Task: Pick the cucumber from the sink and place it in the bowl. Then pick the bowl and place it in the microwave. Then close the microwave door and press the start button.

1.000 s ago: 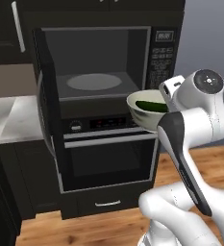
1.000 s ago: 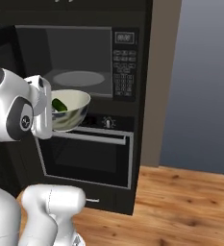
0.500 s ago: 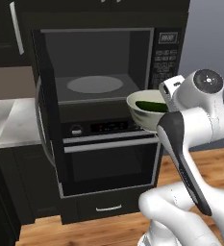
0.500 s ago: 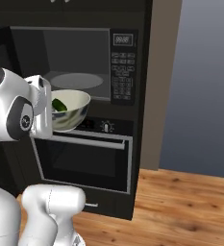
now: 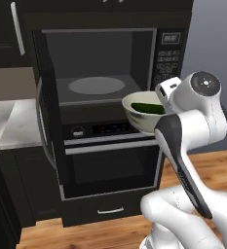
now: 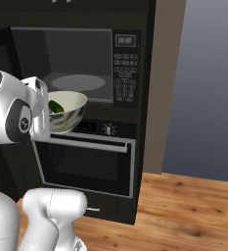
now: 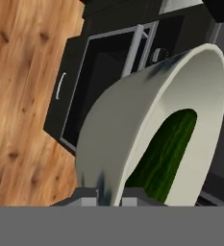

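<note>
Fingers [image 7: 108, 192] pinching bowl [image 5: 145, 115] rim, cucumber [image 5: 148, 108] inside. Held outside microwave [image 5: 110, 68], below and right of turntable plate [image 5: 96, 85]; cavity open ahead.

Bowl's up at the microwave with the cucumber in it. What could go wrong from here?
1. The gripper seems to pinch only the rim of the bowl; a jolt could tip it and spill the cucumber.
2. The bowl hangs outside, near the right front of the microwave cavity and level with its floor, so moving in it could clip the frame or keypad column.
3. It may land off-centre on the turntable plate.
</note>
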{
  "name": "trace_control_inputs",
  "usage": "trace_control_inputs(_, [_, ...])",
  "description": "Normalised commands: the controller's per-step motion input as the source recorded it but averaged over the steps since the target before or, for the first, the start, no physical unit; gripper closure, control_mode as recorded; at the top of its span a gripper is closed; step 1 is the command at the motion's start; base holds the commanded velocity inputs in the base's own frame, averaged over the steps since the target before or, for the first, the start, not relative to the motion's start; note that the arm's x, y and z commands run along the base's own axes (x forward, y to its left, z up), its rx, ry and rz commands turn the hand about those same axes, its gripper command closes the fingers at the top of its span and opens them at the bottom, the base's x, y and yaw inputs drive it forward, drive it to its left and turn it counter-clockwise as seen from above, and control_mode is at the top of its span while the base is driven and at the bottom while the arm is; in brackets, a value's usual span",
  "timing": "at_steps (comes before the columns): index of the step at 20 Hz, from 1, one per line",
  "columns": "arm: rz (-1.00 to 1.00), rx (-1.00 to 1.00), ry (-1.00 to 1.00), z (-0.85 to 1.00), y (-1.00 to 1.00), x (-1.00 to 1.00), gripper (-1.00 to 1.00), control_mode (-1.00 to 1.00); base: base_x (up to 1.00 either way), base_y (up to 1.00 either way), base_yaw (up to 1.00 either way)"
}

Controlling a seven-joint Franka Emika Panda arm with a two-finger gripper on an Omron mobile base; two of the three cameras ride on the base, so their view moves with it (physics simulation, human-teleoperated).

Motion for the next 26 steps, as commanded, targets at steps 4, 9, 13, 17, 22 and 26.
trace_control_inputs(4, [0.17, 0.0, -0.09, -0.02, 0.52, 0.69, 1.0, -1.0, 0.0, 0.0, 0.0])
trace_control_inputs(9, [0.25, 0.03, -0.04, 0.0, 0.01, 0.86, 1.0, -1.0, 0.0, 0.0, 0.0])
trace_control_inputs(13, [0.28, 0.01, -0.02, 0.0, 0.14, 0.6, 1.0, -1.0, 0.0, 0.0, 0.0])
trace_control_inputs(17, [0.1, 0.0, -0.06, 0.14, 0.0, 0.3, 1.0, -1.0, 0.0, 0.0, 0.0])
trace_control_inputs(22, [-0.15, 0.0, -0.02, 0.22, 0.05, 0.28, 1.0, -1.0, 0.0, 0.0, 0.0])
trace_control_inputs(26, [-0.13, 0.0, 0.0, 0.03, 0.0, 0.31, 1.0, -1.0, 0.0, 0.0, 0.0])
